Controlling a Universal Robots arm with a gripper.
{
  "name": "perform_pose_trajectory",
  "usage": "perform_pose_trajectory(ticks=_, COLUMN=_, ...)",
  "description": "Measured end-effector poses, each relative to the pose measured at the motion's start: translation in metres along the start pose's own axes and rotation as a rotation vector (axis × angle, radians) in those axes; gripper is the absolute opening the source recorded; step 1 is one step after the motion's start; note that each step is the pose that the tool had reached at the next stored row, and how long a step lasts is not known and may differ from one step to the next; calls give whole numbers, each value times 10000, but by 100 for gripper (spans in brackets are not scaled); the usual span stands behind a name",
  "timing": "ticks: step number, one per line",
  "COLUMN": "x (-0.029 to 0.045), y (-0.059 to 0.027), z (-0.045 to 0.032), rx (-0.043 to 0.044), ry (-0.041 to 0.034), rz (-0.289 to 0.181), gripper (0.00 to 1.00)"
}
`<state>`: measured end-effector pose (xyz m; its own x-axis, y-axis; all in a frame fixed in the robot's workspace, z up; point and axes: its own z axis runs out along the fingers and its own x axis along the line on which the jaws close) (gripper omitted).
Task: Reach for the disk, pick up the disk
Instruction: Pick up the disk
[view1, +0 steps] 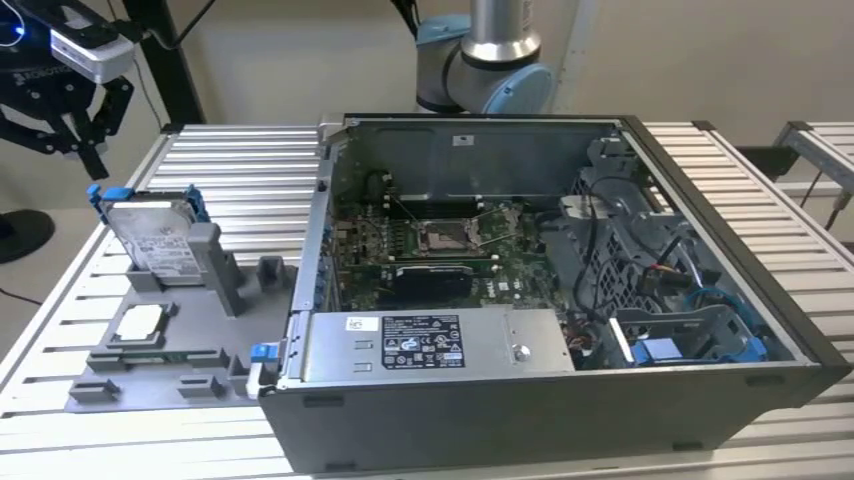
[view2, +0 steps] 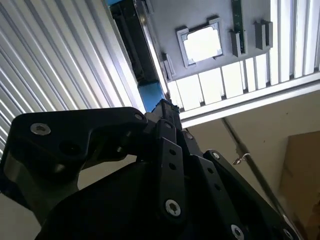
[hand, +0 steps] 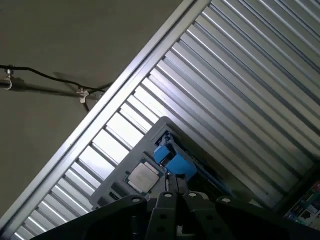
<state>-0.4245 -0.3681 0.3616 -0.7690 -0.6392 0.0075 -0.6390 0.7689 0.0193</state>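
Observation:
The disk (view1: 151, 238) stands on edge in a slot of the grey fixture (view1: 200, 340) at the exterior view's left. It is a silver drive with a white label and a blue bracket (view1: 102, 194) along its edges. My gripper (view1: 83, 142) hangs above it, a little further toward the exterior view's left, and is clear of it. The fingertips (hand: 176, 186) are pressed together with nothing between them. In both wrist views the blue bracket (hand: 175, 163) (view2: 152, 96) lies just beyond the fingertips (view2: 166, 107).
A small square silver chip (view1: 138, 322) (view2: 202, 43) (hand: 143, 176) lies in a recess of the fixture. An open computer case (view1: 561, 290) takes up the middle and right of the slatted metal table (view1: 240, 160). The table edge and floor lie behind the gripper.

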Motion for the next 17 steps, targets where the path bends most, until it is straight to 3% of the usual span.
perform_pose_trajectory(ticks=9, x=0, y=0, z=-1, rx=2, ry=0, rz=-173, gripper=0)
perform_pose_trajectory(ticks=17, x=0, y=0, z=-3, rx=18, ry=32, rz=-1516, gripper=0)
